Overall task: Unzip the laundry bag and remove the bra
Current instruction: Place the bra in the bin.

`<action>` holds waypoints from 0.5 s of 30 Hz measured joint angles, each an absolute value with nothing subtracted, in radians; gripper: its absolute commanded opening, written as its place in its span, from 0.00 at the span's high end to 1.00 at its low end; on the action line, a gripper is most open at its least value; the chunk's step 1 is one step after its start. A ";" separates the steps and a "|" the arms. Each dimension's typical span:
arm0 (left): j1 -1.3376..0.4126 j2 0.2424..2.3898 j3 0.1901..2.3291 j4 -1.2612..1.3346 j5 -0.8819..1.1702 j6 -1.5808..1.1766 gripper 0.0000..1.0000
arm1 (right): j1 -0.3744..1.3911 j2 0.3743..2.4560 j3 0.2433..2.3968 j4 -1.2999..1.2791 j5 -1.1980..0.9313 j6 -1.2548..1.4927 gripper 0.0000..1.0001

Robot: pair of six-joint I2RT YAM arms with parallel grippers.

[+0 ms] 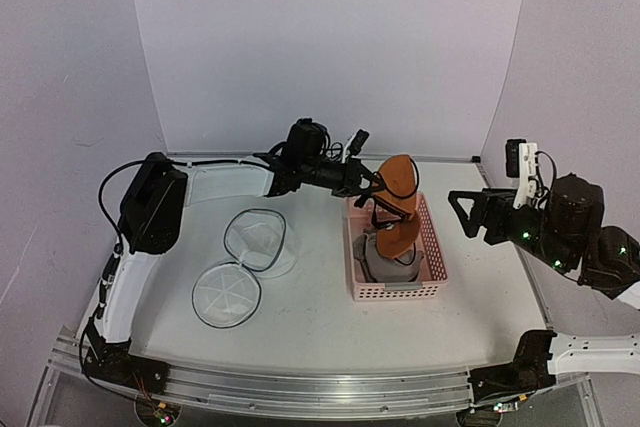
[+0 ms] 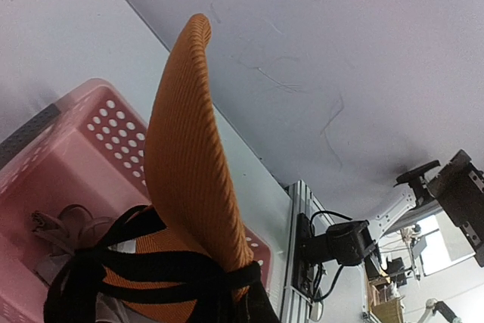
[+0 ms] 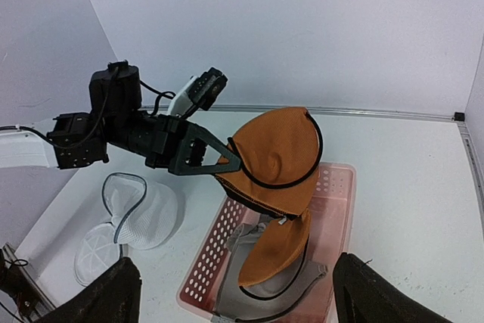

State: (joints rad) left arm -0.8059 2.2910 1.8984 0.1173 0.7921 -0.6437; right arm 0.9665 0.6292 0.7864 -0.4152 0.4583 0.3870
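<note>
White tabletop (image 1: 300,337) enclosed by plain pale walls, seen from above and from both wrists. Left arm reached across the table, and the left gripper (image 1: 372,187) was closed on the bra (image 1: 398,182), which hung in the air over the pink basket (image 1: 436,247). In the right wrist view the left gripper's fingers (image 3: 198,158) converged to a point at the left edge of the upper cup, where the black trim met the orange-brown fabric. The upper cup stood above and to the right of that point. The lower cup hung below it, down into the basket and against a grey cloth (image 1: 385,267) lying there. In the left wrist view the ribbed orange cup (image 2: 185,156) rose directly ahead of the camera, with the black straps (image 2: 144,266) bunched at its base; the finger pads themselves were hidden by fabric.

Laundry bag (image 1: 257,237) lay on the table to the left of the basket, well apart from both grippers, unzipped, with its round lid (image 1: 226,294) folded out flat beside it.

Right gripper (image 1: 462,213) hovered to the right of the basket, touching nothing; its fingers (image 3: 113,293) were spread wide.
</note>
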 measured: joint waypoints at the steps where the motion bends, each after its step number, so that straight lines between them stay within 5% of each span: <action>1: -0.798 2.301 1.898 0.118 0.786 -0.647 1.00 | 0.966 0.629 0.785 -0.415 0.458 0.387 0.11; 15: -0.769 2.336 1.900 0.151 0.680 -0.518 0.90 | 0.966 0.628 0.770 -0.418 0.457 0.386 0.10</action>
State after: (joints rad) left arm -0.7692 2.3360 1.8996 0.1509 0.6796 -0.5182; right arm 0.9665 0.6285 0.7700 -0.4183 0.4568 0.3862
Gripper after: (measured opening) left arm 0.056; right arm 0.899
